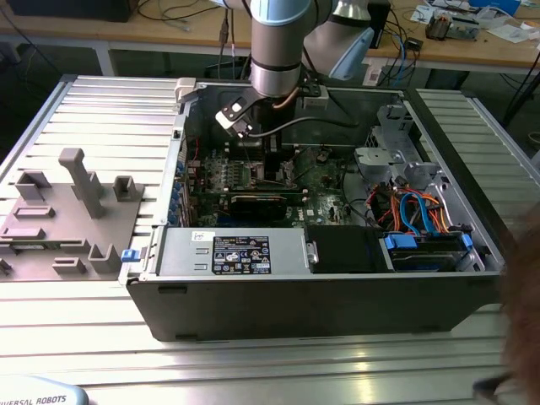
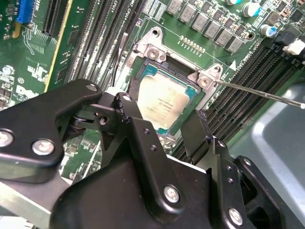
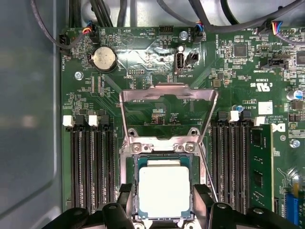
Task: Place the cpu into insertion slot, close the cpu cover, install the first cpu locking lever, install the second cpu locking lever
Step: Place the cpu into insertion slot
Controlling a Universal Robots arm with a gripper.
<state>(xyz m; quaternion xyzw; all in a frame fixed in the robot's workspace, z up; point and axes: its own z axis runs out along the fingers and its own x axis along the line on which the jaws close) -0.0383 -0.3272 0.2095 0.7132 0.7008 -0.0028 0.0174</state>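
Note:
The cpu (image 3: 163, 179), a square chip with a silver top, lies flat in the insertion slot (image 3: 132, 171) of the green board; it also shows in the second wrist view (image 2: 159, 98). My gripper (image 3: 164, 198) (image 2: 161, 110) hangs just over it, open, with one black finger on each side of the chip. The cpu cover (image 3: 167, 90), a thin metal frame, stands tilted up and open behind the socket. Thin wire levers (image 2: 257, 91) (image 3: 208, 167) stick out unlatched beside the socket. In the exterior view the gripper (image 1: 253, 143) reaches down into the open computer case.
Black memory slots (image 3: 93, 162) flank the socket, with a green memory module (image 3: 261, 167) on one side. Cables (image 1: 413, 207) and a drive cage (image 1: 384, 156) fill the case's right part in the exterior view. A grey fixture (image 1: 67, 211) lies at that view's left, a person's hair (image 1: 523, 287) at its right.

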